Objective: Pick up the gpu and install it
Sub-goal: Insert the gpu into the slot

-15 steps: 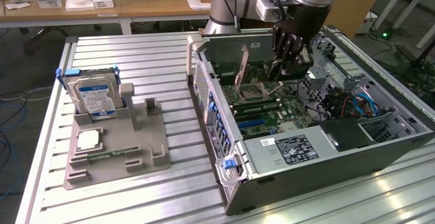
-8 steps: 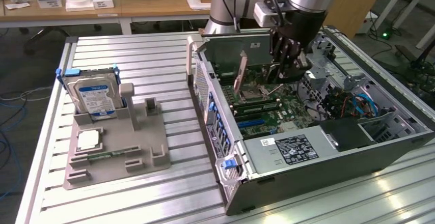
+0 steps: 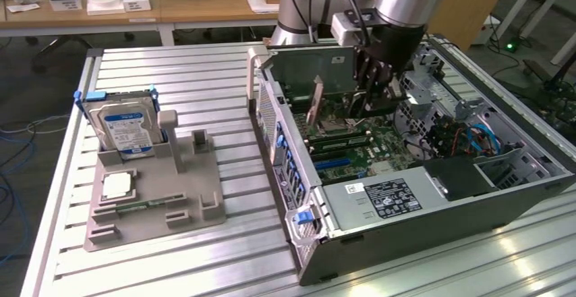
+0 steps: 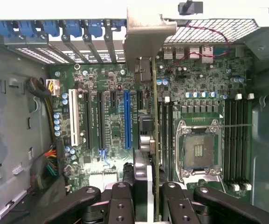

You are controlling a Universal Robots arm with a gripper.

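Wrist view: alignment is the risk

The black two-fingered gripper [image 4: 148, 200] is clamped on the gpu [image 4: 149, 126], a thin dark circuit card with a pale metal bracket. The card is held on edge inside the open grey metal computer case [image 3: 432, 236]. It stands over the green motherboard [image 4: 204, 84], just beside the long blue slot [image 4: 127, 119], on the side toward the silver square processor socket [image 4: 198, 149]. I cannot tell whether its lower edge touches a slot.

Misalignment looks the likeliest trouble. With the contact edge off its slot, downward pressure could flex the card or scrape the board. The bracket might also catch the case's rear wall and twist the card in the grip.
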